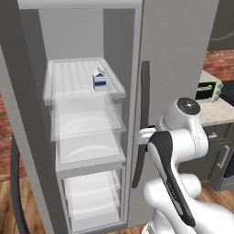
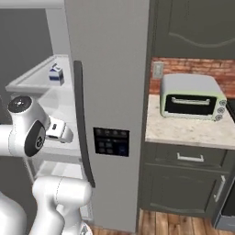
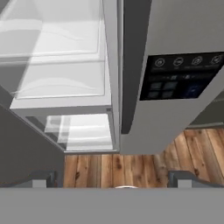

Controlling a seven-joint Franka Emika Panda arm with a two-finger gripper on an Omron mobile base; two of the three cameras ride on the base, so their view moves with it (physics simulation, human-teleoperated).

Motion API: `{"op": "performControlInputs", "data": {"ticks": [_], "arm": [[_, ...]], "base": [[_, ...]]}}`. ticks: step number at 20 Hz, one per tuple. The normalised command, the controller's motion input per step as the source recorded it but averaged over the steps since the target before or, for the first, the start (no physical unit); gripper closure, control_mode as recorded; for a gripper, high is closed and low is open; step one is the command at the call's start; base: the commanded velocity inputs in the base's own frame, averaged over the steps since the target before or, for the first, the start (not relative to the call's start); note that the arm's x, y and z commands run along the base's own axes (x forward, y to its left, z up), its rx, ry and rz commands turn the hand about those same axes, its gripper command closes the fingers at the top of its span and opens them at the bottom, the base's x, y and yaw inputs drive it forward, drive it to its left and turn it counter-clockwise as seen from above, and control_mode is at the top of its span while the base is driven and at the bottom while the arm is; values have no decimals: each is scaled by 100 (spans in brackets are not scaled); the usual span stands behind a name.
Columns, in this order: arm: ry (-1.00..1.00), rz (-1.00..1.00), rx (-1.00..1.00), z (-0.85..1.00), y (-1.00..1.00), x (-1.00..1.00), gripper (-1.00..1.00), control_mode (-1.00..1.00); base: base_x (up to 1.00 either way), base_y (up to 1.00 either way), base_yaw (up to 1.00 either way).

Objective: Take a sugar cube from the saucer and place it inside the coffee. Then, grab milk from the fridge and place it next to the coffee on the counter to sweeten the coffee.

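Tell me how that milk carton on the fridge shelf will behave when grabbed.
The milk carton looks small with flat sides, so probably light and easy to pinch. It stands upright and narrow on the clear shelf, so a sideways nudge might tip it. Its gabled top likely crushes if squeezed there.

Both base views face the fridge (image 1: 178, 55); hand view looks down its front

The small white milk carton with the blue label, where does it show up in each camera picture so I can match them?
Left base view: the small white milk carton with the blue label stands on the top clear shelf of the open fridge, upper centre.
Right base view: it stands upper left, on that same shelf.
Hand view: not in it; lower shelves and wooden floor show instead.
Shared landmark: the long dark vertical door handle.
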Motion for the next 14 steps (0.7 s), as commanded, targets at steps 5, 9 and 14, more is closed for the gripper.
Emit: {"op": "performControlInputs", "data": {"ticks": [5,9,14], "arm": [[0,0,0,0,0,0,-100,100],[0,0,0,0,0,0,-100,100],[0,0,0,0,0,0,-100,100]], "base": [[35,38,7],[24,42,8],[29,32,6]]}}
